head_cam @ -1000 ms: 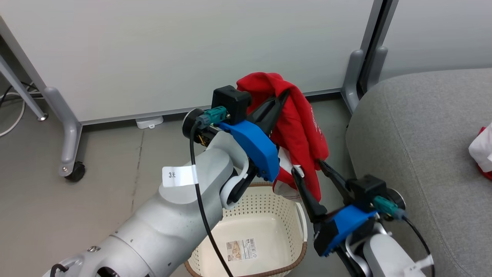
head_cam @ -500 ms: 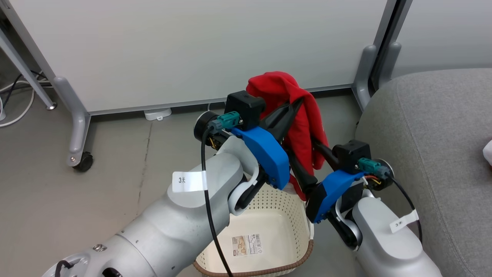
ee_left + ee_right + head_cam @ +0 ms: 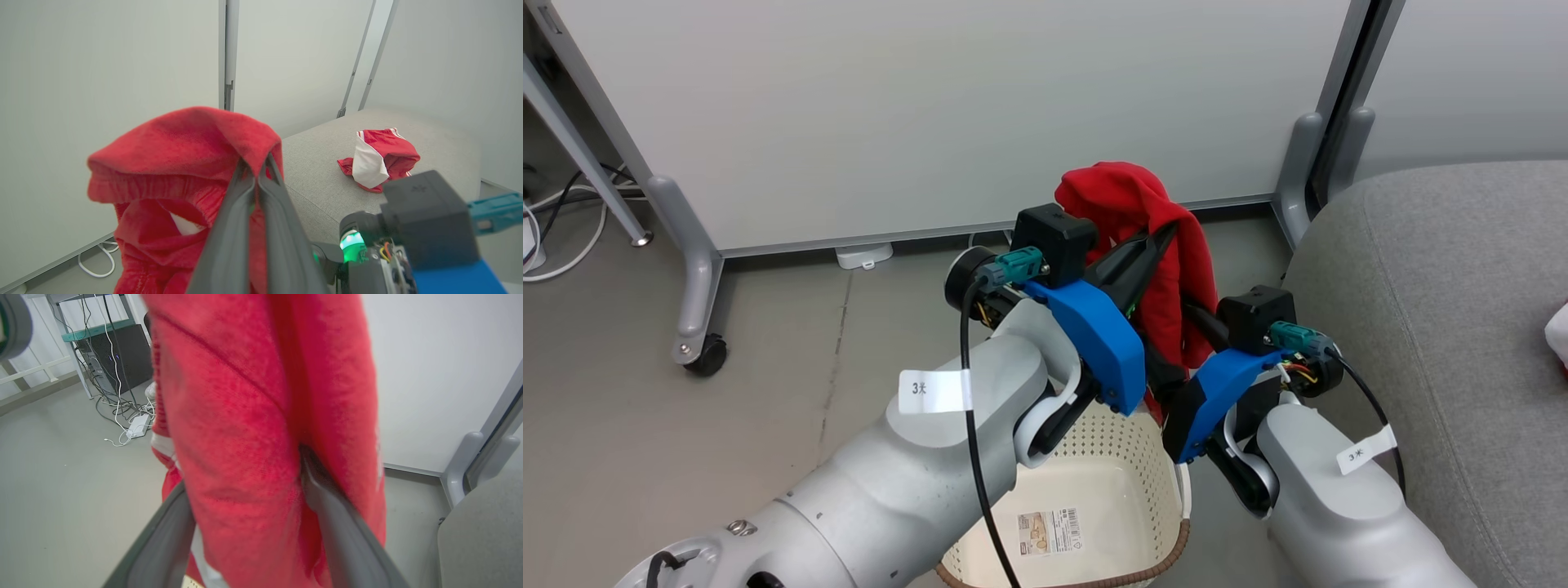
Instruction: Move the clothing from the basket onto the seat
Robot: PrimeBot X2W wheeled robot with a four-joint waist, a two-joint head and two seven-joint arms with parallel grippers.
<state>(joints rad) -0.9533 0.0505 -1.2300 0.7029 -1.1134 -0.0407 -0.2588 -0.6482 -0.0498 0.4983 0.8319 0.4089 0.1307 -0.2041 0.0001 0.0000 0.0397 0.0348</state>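
Observation:
A red garment [image 3: 1127, 196] hangs above the cream basket [image 3: 1094, 425], and my left gripper [image 3: 1164, 233] is shut on its top fold. In the left wrist view the fingers [image 3: 255, 163] pinch the red garment [image 3: 184, 143]. My right gripper [image 3: 1180, 343] reaches into the hanging cloth from the right. In the right wrist view it [image 3: 245, 486] stands open, its fingers either side of the red garment [image 3: 253, 396]. The basket floor shows just a label [image 3: 1049, 521]. The grey seat [image 3: 1437, 310] lies at the right, with a red and white garment [image 3: 378, 157] on it.
A white partition on grey legs with a castor [image 3: 704, 355] stands behind the basket. Cables [image 3: 556, 237] lie on the floor at far left, and a power strip [image 3: 137, 426] with more cables shows in the right wrist view. Grey floor surrounds the basket.
My right gripper has moved left to the hanging garment, so its open fingers now straddle the cloth. The left gripper keeps its hold. The head camera has shifted slightly.

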